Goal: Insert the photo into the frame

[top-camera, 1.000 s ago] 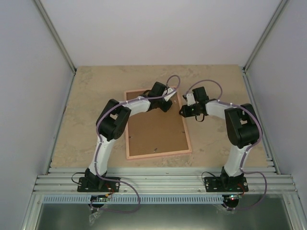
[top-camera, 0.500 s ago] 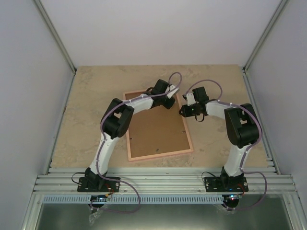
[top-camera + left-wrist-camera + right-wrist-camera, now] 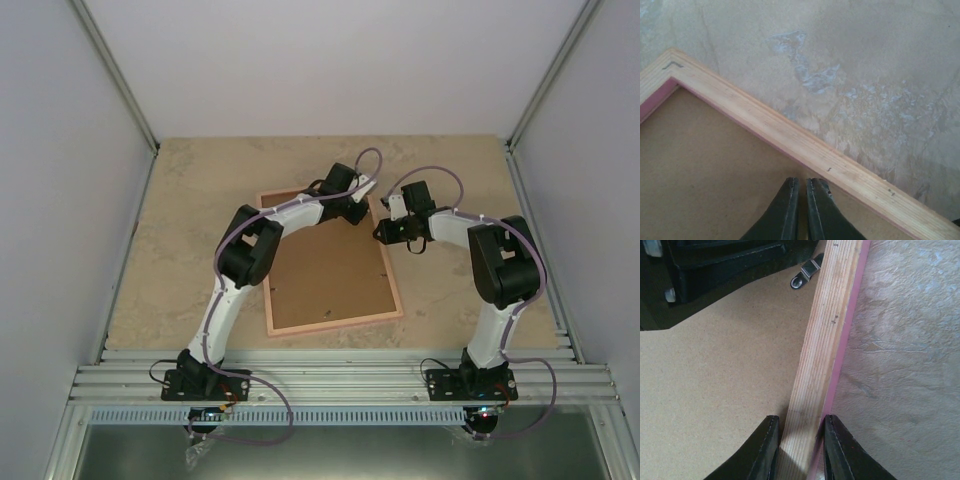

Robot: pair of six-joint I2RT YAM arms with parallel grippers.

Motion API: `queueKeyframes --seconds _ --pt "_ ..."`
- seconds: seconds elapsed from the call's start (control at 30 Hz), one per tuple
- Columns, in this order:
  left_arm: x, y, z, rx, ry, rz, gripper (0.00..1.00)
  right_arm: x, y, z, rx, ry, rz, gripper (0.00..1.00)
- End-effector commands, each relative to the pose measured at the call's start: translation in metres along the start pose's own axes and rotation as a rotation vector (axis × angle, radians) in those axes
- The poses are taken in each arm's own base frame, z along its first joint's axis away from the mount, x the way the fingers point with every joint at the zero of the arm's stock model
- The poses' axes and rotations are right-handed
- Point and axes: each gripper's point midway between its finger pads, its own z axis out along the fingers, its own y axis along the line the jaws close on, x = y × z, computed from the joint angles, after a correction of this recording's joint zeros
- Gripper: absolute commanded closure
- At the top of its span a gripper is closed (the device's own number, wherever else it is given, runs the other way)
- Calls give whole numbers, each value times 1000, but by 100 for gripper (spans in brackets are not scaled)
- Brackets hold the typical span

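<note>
frame (image 3: 336,323) edge clamped in right pincer (image 3: 801,420); left pincer (image 3: 801,181) reached farther, now together.

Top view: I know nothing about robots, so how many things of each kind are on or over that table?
robot arms: 2, the left arm and the right arm
frame: 1
brown board lying inside the frame: 1
Total: 4
</note>
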Motion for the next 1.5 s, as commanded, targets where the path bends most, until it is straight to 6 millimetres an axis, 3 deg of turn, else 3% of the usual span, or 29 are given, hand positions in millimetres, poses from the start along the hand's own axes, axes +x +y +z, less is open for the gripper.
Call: queueKeyframes --seconds 0.0,0.4,0.57,0.7,0.77,0.93,1.23,1.47 --pt "56 -33 23 126 157 -21 92 75 -16 24 40 226 -16 100" --pt "62 -74 12 370 166 44 96 74 -16 25 42 225 -7 100" --pt "31 -42 6 275 95 -16 93 74 -20 24 56 227 2 100" --pt "-9 -14 -19 196 14 -4 83 74 -24 24 61 224 14 100" --pt "-17 -11 -33 163 -9 73 80 74 -24 23 57 224 18 100" --pt "-1 -9 -38 146 42 175 75 74 -23 24 50 224 21 100" --pt "29 -11 -16 137 124 224 71 75 -22 25 42 229 23 100" --pt "42 -14 2 98 160 223 75 75 -23 25 43 229 23 100"
